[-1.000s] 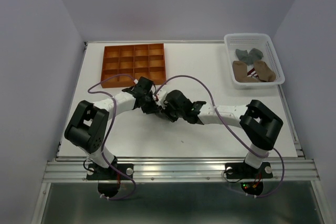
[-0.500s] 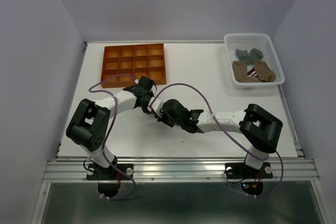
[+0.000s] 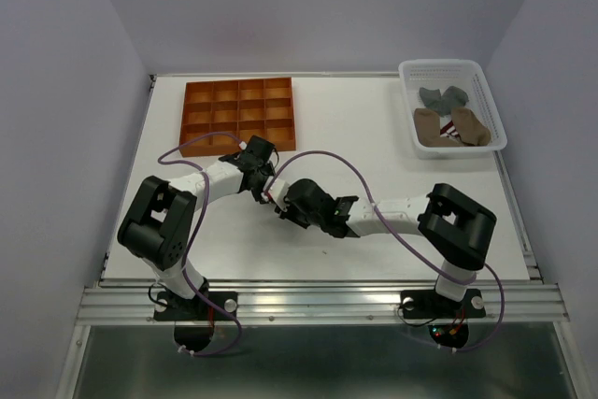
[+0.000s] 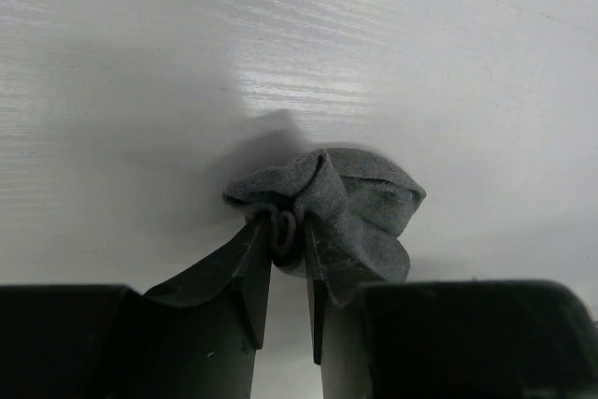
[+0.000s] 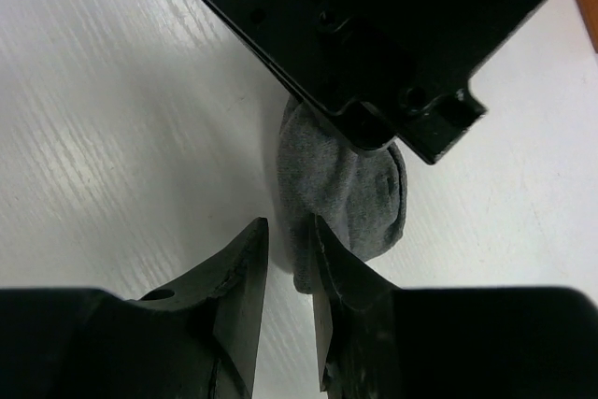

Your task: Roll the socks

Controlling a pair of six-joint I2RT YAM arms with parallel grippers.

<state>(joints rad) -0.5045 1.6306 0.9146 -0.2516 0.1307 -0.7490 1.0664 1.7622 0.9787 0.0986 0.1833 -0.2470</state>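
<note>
Socks: one bundled point(image 4: 338, 208), four in basket point(image 3: 452, 72).

Grey sock point(image 5: 348, 195) partly behind left gripper point(image 5: 374, 128).

The sock point(image 4: 338, 201) lies on the table point(image 3: 374, 137) between both end effectors, tray point(image 3: 237, 115) behind, basket point(image 3: 452, 70) far right.

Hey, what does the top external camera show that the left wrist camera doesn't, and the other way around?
Only the top external view shows the orange tray, the white basket holding grey and tan socks, and both arms meeting mid-table. Only the left wrist view shows the bunched grey sock up close, with a fold pinched between the left gripper fingers. From above that sock is hidden under the grippers. Both views share the white table and the left gripper.
</note>
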